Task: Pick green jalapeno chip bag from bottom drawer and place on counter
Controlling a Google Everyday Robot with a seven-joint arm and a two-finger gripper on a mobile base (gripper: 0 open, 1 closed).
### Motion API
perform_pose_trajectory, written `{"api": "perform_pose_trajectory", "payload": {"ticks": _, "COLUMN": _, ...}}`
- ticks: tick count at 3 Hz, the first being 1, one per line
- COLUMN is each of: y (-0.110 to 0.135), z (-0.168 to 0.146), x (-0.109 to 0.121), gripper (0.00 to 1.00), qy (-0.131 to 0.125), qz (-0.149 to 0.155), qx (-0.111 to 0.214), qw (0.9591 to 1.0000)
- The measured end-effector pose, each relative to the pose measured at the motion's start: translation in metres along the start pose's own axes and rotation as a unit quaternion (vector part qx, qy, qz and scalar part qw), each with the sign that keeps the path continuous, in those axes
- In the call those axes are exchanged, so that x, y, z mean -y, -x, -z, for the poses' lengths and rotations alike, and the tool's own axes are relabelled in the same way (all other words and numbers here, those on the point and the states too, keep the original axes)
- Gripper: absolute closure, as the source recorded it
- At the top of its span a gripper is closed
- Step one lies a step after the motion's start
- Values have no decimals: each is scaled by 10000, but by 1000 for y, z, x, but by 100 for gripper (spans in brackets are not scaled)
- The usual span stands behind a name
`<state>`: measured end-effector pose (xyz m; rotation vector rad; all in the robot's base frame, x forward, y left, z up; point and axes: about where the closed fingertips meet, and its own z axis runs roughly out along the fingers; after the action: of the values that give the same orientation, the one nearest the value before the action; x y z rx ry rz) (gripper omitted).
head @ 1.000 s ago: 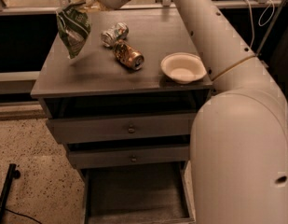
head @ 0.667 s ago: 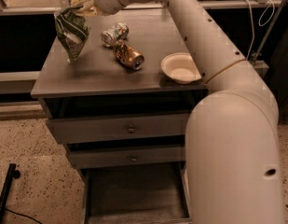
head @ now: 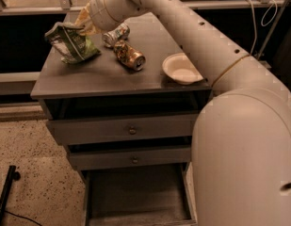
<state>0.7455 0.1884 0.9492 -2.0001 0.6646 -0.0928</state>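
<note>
Overall, the robot's white arm (head: 239,140) fills the right side of the camera view and reaches up and across the table (head: 102,74), the flat dark grey top that serves as the landmark for all positions below.

Under the table sit two shallow drawers with round knobs, upper (head: 128,130) and lower (head: 134,160). Beneath them the bottom drawer (head: 135,197) stands pulled out, with nothing visible on its floor.

On the table's right front part, near the arm, stands a pale paper bowl (head: 181,69).

On the table's left rear part lies the green jalapeno chip bag (head: 72,44), crumpled and tilted, with its lower edge apparently resting on the table.

Near the table's middle lies a crushed gold can (head: 130,55), and a crushed silver can (head: 116,33) lies just behind it. Both lie just to the right of the bag.

The tool (head: 85,23) hovers over the table's left rear part, at the bag's upper right corner. Whether it is clamping the foil or has let go cannot be told.

Handling (judgement): the bag looks light, soft and crinkly, with slippery foil and crushable contents. The flat sealed top edge offers the best pinch, since a grip on the puffed middle would likely slide or crack the chips. The placing step appears nearly complete.
</note>
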Motion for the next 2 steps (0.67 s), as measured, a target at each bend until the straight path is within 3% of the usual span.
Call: {"api": "perform_pose_trajectory", "payload": {"ticks": 2, "y": 1, "z": -4, "x": -5, "gripper": 3, "qy": 53, "qz": -28, "qx": 16, "qw": 10000}}
